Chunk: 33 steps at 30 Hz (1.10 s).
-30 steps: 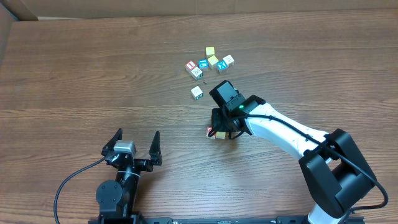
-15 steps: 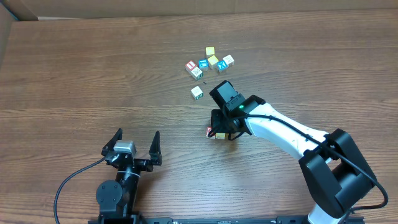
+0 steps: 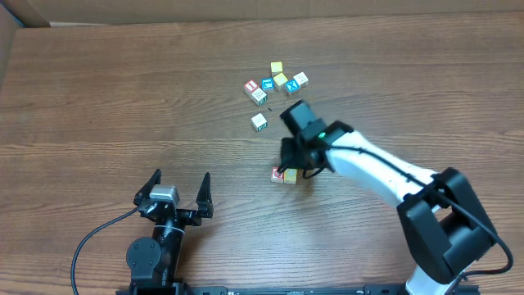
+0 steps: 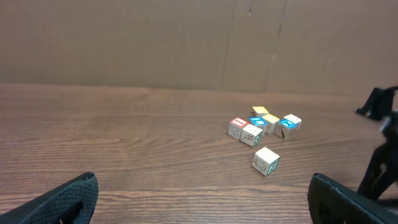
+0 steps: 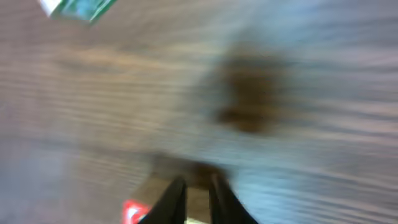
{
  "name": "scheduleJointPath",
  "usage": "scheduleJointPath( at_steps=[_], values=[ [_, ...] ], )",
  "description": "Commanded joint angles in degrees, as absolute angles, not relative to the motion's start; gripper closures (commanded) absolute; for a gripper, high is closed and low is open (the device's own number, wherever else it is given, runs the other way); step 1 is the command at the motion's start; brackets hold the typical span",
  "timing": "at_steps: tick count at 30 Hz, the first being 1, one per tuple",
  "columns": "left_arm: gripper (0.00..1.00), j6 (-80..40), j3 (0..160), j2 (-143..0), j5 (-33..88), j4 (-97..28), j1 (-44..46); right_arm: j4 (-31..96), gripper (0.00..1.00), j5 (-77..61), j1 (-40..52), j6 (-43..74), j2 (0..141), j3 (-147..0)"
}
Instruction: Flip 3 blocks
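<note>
hovering just above the red-printed tan block (image 3: pixel 284 174), which rests on the table (image 3: pixel 123 98) at the near side of its fingertips, the right gripper (image 3: pixel 291 164) looks narrowly parted, grip unclear through blur, while the left gripper (image 3: pixel 180 195) gapes wide, well apart.
</note>
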State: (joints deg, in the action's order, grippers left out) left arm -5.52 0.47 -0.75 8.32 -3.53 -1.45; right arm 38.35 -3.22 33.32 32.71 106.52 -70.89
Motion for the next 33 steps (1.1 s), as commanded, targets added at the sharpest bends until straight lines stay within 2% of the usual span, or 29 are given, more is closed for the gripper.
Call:
scheduleJointPath(
  at_steps=[1, 3, 5, 6, 17, 33],
  values=[
    [0.00, -4.2, 0.3, -0.3, 8.4, -3.6, -1.0, 40.6, 0.71, -0.5, 26.4, 29.3, 106.5, -76.8],
    [0.00, -4.3, 0.3, -0.3, 8.4, -3.6, -1.0, 42.9, 0.49, -0.5, 22.0, 26.7, 106.5, -78.6],
    [0.00, -4.3, 0.3, -0.3, 8.4, -3.6, -1.0, 43.6, 0.19, -0.4, 18.2, 23.6, 106.5, -78.9],
    [0.00, -4.2, 0.3, -0.3, 8.4, -3.6, -1.0, 44.2, 0.00, -0.1, 15.1, 21.3, 106.5, -78.9],
    [0.00, -4.3, 0.3, -0.3, 8.4, -3.6, -1.0, 45.1, 0.00, 0.4, -2.4, 19.2, 106.5, -78.8],
    [0.01, -4.2, 0.3, -0.3, 8.4, -3.6, -1.0, 45.1, 0.00, 0.4, -5.2, 19.2, 106.5, -78.8]
  ],
)
